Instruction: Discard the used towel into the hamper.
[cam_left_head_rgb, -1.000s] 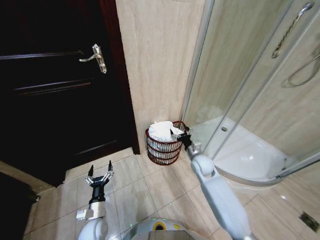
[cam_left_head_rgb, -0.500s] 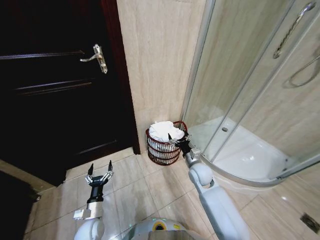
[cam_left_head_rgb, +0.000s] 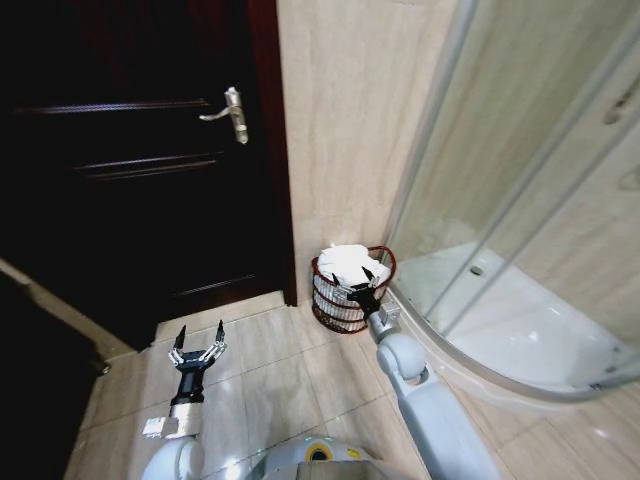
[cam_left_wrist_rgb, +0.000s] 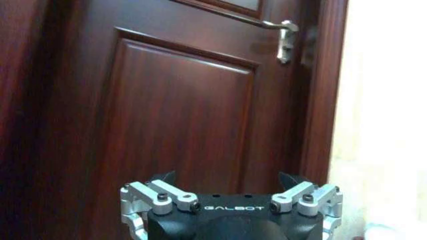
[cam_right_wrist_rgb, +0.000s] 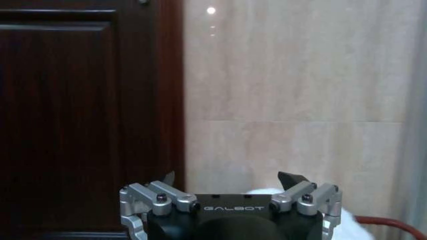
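Right gripper (cam_left_head_rgb: 365, 281) is hanging over the near rim of the hamper (cam_left_head_rgb: 345, 303), its fingers spread apart and grasping nothing, with the arm reaching forward from the robot's right side. Beneath and just behind it, a white towel (cam_left_head_rgb: 347, 262) is lying bunched in the hamper's open top, rising a little above the rim. That reddish wire hamper is standing on the tiled floor (cam_left_head_rgb: 270, 370), tucked against the beige wall (cam_left_head_rgb: 345, 120) between the dark wooden door (cam_left_head_rgb: 130, 180) and the curved base of the glass shower enclosure (cam_left_head_rgb: 530, 250). In the right wrist view the fingertips are standing apart in front of the wall. Left gripper (cam_left_head_rgb: 198, 347) is resting low on the robot's left over the floor, fingers splayed and empty, facing the door with its metal handle (cam_left_wrist_rgb: 280, 35).
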